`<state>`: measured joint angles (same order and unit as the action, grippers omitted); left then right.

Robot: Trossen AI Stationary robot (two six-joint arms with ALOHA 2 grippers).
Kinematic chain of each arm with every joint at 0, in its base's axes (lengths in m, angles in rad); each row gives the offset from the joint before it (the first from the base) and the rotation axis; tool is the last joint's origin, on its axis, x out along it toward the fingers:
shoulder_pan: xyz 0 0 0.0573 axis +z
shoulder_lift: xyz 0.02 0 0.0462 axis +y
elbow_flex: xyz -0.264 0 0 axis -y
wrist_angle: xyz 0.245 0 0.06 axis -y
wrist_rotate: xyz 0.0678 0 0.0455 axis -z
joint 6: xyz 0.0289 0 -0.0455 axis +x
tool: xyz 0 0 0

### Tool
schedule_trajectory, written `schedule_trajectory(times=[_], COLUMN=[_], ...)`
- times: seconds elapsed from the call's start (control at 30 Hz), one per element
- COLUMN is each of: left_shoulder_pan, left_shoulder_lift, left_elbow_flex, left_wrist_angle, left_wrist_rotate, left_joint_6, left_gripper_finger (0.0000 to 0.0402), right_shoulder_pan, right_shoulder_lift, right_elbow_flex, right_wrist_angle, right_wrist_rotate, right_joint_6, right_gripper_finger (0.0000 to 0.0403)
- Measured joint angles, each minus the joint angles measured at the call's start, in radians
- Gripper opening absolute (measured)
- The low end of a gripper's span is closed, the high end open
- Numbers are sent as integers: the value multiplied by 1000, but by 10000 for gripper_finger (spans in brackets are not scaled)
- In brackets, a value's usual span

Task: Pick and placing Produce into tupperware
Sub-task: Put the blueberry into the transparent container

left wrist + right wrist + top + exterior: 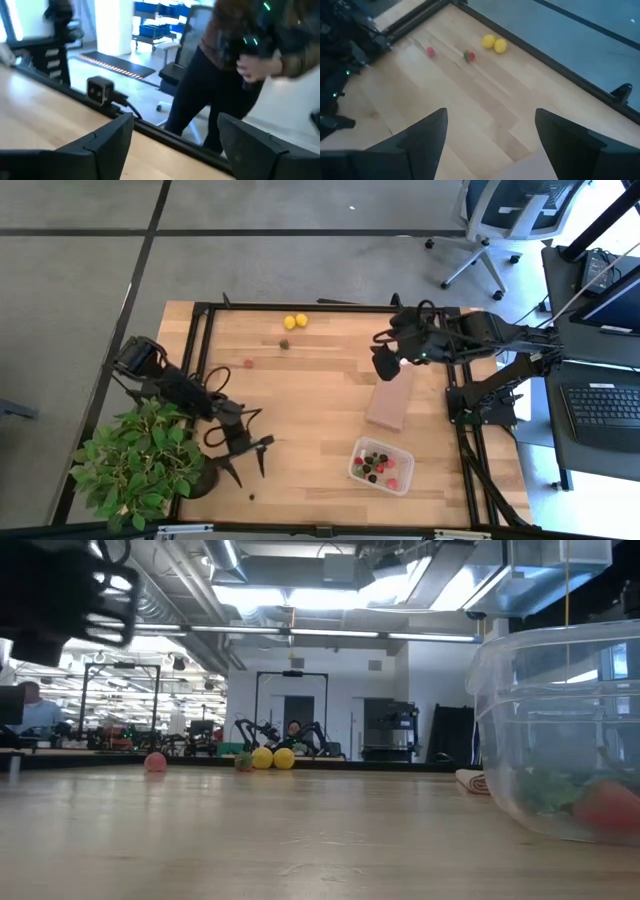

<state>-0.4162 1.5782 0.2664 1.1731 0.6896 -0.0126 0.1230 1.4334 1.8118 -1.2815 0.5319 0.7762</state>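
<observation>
Clear rounded tupperware (560, 730) holds red and dark produce (378, 467).

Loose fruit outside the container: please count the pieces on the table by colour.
Yellow: 2
Red: 1
Red with green: 1
Dark: 1, too small to identify
Total: 5
</observation>
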Motion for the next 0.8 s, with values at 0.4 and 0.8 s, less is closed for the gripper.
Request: schedule_trajectory(times=[0.4,0.8], left_shoulder_pan=[-27,-9], left_shoulder_lift=[34,33], left_elbow_flex=[56,94], left_wrist_angle=[-163,-182], left_wrist_rotate=[138,164], left_joint_6=[192,125], left_gripper_finger=[282,282], right_shoulder_pan=[-30,-61], right_shoulder_lift=[0,0], right_elbow_flex=[0,0], right_wrist_angle=[8,7], right_wrist_rotate=[1,1], right_joint_6=[-2,-41], right_gripper_finger=[301,301])
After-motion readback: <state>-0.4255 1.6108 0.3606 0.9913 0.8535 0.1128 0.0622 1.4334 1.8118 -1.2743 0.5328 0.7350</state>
